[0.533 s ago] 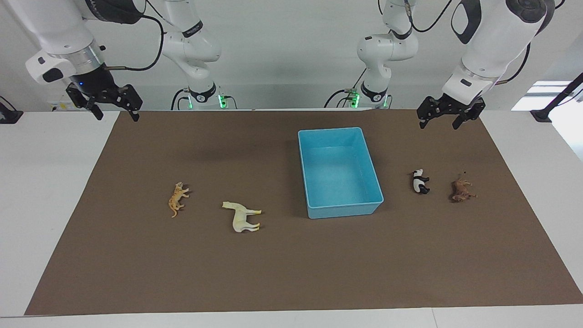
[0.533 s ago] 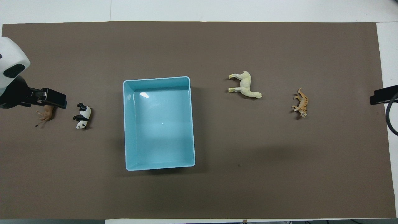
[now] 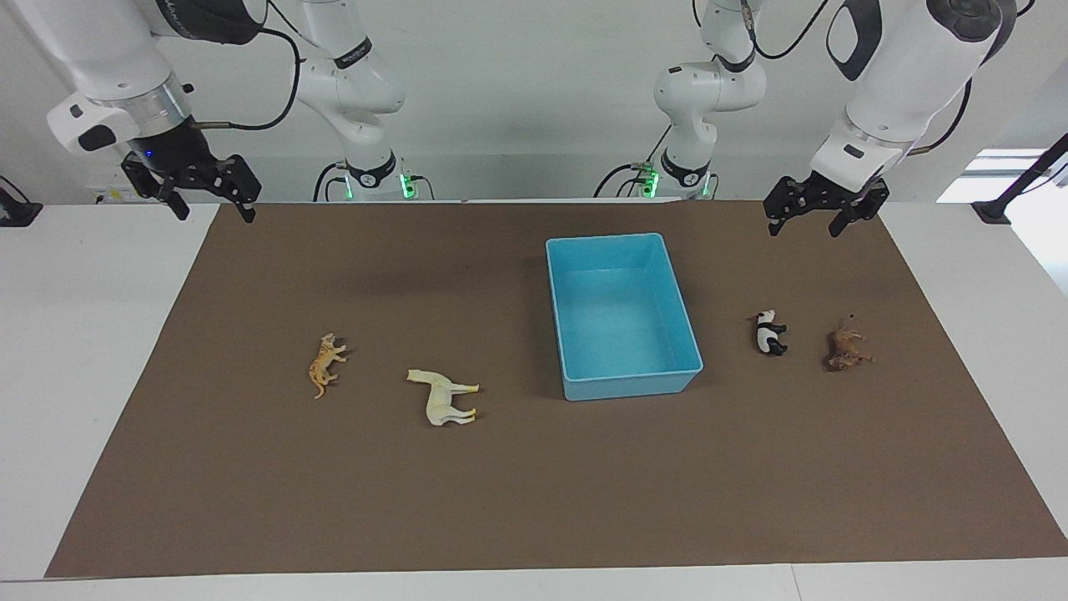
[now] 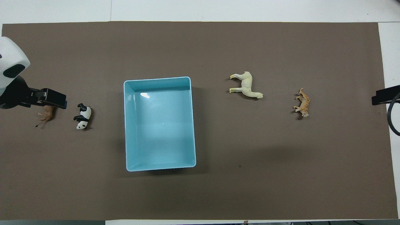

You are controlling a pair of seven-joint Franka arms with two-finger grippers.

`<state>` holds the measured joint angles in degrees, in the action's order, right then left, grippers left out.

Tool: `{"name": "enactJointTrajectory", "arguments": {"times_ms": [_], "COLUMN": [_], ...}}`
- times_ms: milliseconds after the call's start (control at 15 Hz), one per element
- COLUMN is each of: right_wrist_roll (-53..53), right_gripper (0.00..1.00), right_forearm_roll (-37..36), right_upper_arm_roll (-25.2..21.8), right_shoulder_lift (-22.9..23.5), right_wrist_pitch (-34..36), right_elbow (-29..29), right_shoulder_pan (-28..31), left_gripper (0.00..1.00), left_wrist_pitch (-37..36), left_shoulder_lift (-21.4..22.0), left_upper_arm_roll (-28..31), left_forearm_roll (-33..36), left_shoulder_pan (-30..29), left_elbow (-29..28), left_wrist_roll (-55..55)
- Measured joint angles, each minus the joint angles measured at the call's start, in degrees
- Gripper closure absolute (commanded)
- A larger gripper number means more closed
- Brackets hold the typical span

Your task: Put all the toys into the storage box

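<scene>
Nothing has moved since the earlier frame: the left gripper point(image 3: 816, 214) hangs with its black fingers apart over the brown mat's point(image 3: 534, 484) edge by the left arm's end, and the right gripper point(image 3: 207, 196) hangs the same way over the mat's edge at the right arm's end. Between them the light blue storage box point(image 3: 632, 385), smooth plastic with low walls, holds no toy. All four figurines lie on their sides on the mat: the panda point(image 3: 769, 332) and lion point(image 3: 846, 348) toward the left arm's end, the cream horse point(image 3: 442, 396) and striped tiger point(image 3: 324, 363) toward the right arm's end.
</scene>
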<state>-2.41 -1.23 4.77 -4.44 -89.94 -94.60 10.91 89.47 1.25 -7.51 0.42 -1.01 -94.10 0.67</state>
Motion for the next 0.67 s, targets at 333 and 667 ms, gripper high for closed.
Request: {"name": "enactJointTrajectory", "arguments": {"times_ms": [333, 667], "right_wrist_roll": [0.0, -0.2], "right_gripper": [0.00, 0.00], "right_forearm_roll": [0.0, 0.1], "right_upper_arm_roll": [0.0, 0.5], "right_shoulder_lift": [0.0, -1.2], "right_wrist_pitch": [0.0, -3.8], "right_elbow": [0.0, -5.3], "right_shoulder_pan": [0.0, -5.7], "left_gripper": [0.00, 0.00], "left_wrist_pitch": [-0.5, 13.5], "left_shoulder_lift": [0.0, 1.2], "left_upper_arm_roll": [-0.1, 0.2], "left_forearm_roll": [0.0, 0.0], "left_shoulder_pan": [0.0, -0.5], "left_elbow": [-0.2, -9.3], "left_wrist_roll": [-0.3, -0.9]}}
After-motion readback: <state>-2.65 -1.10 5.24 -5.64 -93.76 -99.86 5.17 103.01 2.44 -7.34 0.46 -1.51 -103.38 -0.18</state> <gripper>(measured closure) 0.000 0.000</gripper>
